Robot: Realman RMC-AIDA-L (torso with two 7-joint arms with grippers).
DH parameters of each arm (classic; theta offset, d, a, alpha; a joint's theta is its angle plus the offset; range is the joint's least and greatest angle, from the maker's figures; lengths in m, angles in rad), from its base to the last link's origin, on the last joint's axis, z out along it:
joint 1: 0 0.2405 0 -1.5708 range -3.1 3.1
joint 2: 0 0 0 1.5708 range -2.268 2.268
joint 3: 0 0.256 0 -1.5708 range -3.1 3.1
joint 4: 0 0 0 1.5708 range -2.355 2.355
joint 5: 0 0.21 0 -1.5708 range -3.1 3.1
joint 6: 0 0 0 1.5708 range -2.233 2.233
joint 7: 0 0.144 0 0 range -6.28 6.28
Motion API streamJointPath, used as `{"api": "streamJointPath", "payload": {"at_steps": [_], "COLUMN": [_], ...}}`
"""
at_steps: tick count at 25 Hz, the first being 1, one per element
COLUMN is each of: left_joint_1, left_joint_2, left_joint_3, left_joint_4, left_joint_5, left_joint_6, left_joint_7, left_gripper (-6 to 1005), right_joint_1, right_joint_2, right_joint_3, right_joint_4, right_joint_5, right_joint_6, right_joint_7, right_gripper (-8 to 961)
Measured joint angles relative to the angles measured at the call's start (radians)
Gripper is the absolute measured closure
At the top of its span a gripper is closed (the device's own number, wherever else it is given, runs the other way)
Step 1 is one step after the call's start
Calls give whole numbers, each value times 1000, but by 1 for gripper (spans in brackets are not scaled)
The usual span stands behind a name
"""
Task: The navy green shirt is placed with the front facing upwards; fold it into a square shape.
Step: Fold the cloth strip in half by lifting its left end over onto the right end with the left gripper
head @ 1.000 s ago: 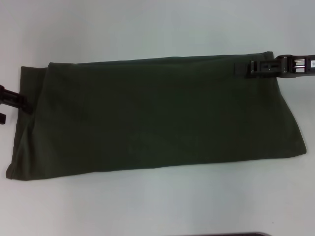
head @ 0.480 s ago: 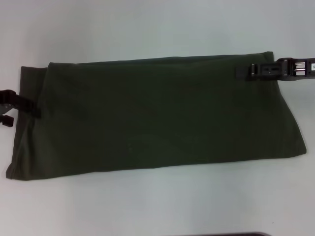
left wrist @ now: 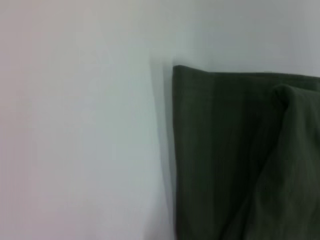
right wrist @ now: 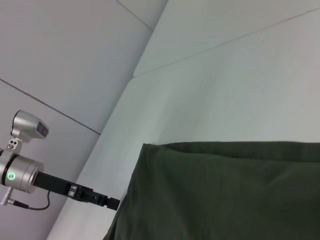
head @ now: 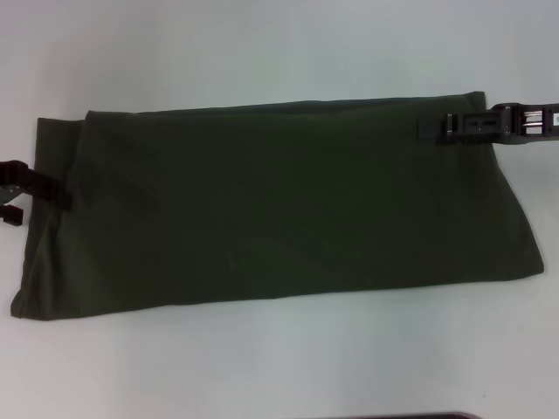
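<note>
Currently the navy green shirt (head: pixel 271 205) lies flat on the white table (head: pixel 279 367) as a long folded band running left to right across the middle of the head view. No print or collar shows; only plain dark fabric faces up. Far edge is fairly straight. Near edge slants, and the right end tapers outward to a point toward the near side. At the left end an under layer sticks out past the upper fold, forming a narrow strip along that side.

Left gripper (head: pixel 51 194): at the shirt's left edge, about mid-depth, fingertip reaching onto the protruding strip. A second prong sits lower, off the cloth. Jaw state: open. Left wrist view shows only a squared corner of the shirt (left wrist: pixel 240 150) with an upper layer lapped over it, on bare table (left wrist: pixel 75 125).

Right gripper (head: pixel 432 128): at the far right corner of the shirt, fingers lying over the cloth near the far edge, pointing left. Jaw opening: cannot tell. Grip: not gripping. Right wrist view shows the shirt (right wrist: pixel 225 195) spread out, with the left gripper (right wrist: pixel 111 203) at its far-off edge.
</note>
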Motion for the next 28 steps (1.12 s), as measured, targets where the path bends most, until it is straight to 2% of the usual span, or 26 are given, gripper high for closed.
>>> {"api": "streamJointPath", "payload": {"at_steps": [28], "left_joint_1": [-9], "left_joint_2": [-8], "left_joint_3": [1], "left_joint_4": [-32], "left_joint_5": [18], "left_joint_6": [-10], "left_joint_7": [3], "left_gripper": [133], "right_joint_1": [-1], "right_joint_2": [-1], "right_joint_3": [0], "right_joint_4": [0], "right_joint_5": [0], "right_joint_6": [-5], "right_joint_7": [0], "right_gripper": [39]}}
